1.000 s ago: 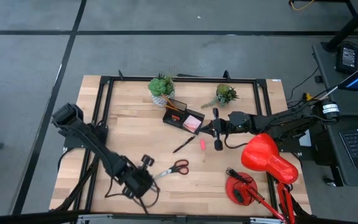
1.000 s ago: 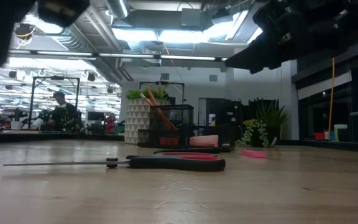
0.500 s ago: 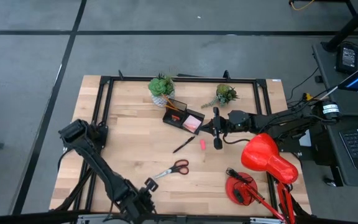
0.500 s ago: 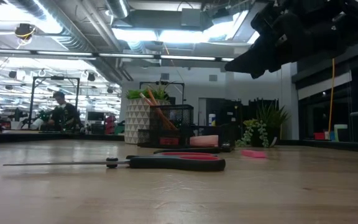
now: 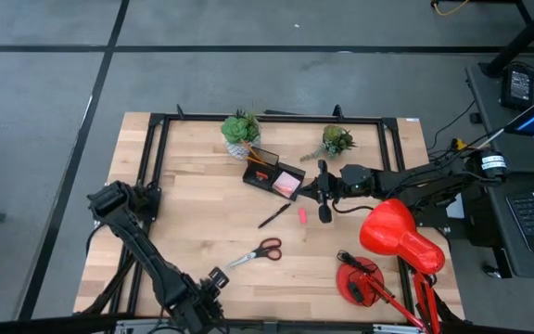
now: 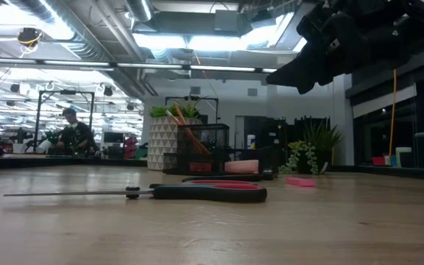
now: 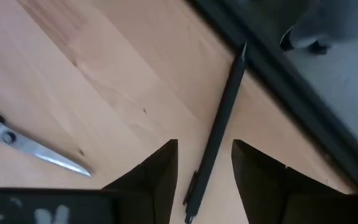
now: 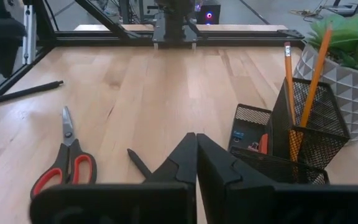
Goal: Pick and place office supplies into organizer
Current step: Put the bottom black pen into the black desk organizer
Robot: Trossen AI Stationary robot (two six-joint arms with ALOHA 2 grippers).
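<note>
The left end effector (image 7: 204, 171) is seen with its two dark fingers spread apart and nothing gripped; a slim black pen (image 7: 219, 124) lies on the wood in the gap between them, beside the counter's dark frame edge. The fingers straddle the pen, probably so that closing would catch its barrel. In the high view this end effector (image 5: 213, 283) sits at the near edge of the light wooden counter (image 5: 193, 223).

The right end effector (image 8: 196, 155) is pressed shut and empty, held well above the counter just beside the small black mesh organizer (image 5: 273, 174); it appears to be waiting there.

Two orange-yellow pencils (image 8: 300, 93) stand upright in the organizer's taller back compartment, and a pink sticky-note pad (image 5: 288, 183) rests in its low front tray. Left loose on the counter are red-handled scissors (image 5: 258, 251), a second black pen (image 5: 273, 217) and a small pink eraser (image 5: 301, 214), well apart from the left arm.

A red desk lamp (image 5: 392, 246) and two green plants (image 5: 240, 130) stand aside.
</note>
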